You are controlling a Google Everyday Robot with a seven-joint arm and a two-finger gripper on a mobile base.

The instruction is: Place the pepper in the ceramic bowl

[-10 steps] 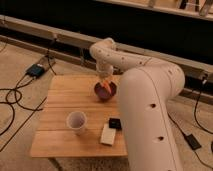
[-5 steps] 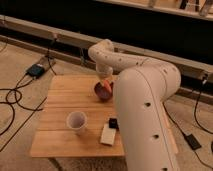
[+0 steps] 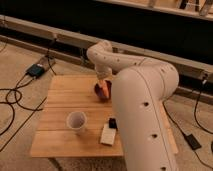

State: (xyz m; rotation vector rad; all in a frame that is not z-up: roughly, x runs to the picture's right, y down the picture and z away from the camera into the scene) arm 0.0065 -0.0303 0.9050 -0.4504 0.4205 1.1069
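Gripper (image 3: 103, 86) hangs over the ceramic bowl (image 3: 101, 92) by the pepper (image 3: 105, 90); jaw opening cannot be told.

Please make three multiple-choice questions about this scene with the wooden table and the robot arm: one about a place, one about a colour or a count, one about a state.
1. Where is the gripper?
A. Over the ceramic bowl
B. Over the white cup
C. Down at the floor cables

2. What colour is the cup?
A. Blue
B. White
C. Green

3. How does the cup stand?
A. On its side
B. Upside down
C. Upright, mouth up

Answers:
1. A, the arm ends just above the dark bowl at the far side of the wooden table, with the orange pepper at its tip.
2. B, it looks plain white against the wood.
3. C, its round open mouth faces up.
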